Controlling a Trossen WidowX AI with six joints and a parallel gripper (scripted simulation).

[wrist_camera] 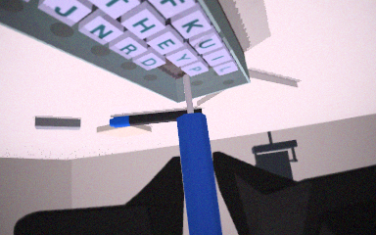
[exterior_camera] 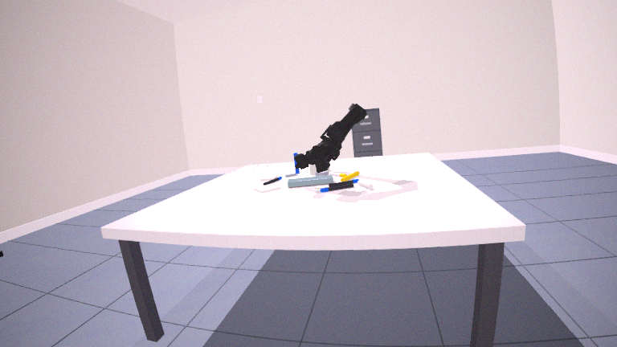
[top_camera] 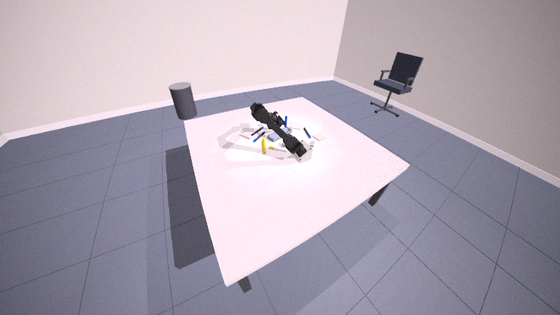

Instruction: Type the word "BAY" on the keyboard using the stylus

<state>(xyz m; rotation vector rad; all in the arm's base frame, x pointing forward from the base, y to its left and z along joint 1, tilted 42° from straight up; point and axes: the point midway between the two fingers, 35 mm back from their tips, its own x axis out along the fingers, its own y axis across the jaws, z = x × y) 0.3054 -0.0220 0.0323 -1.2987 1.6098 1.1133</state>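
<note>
The tool is clamped on the blue stylus, whose thin tip points at the keyboard, near its P key, presumably for pressing; the keyboard lies on the bench.

Office: swivel chair, filing cabinet (dark one), tiled floor

Letters on keycaps — J, N, H

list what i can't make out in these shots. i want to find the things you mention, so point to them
- B and A keys: outside the wrist view, cut off by its top edge
- Key letters on the keyboard (top_camera: 274,136) (exterior_camera: 310,182): too small in top, edge-on in exterior
- Stylus (wrist_camera: 198,171) rear end: cut off by the wrist view's bottom edge
</note>
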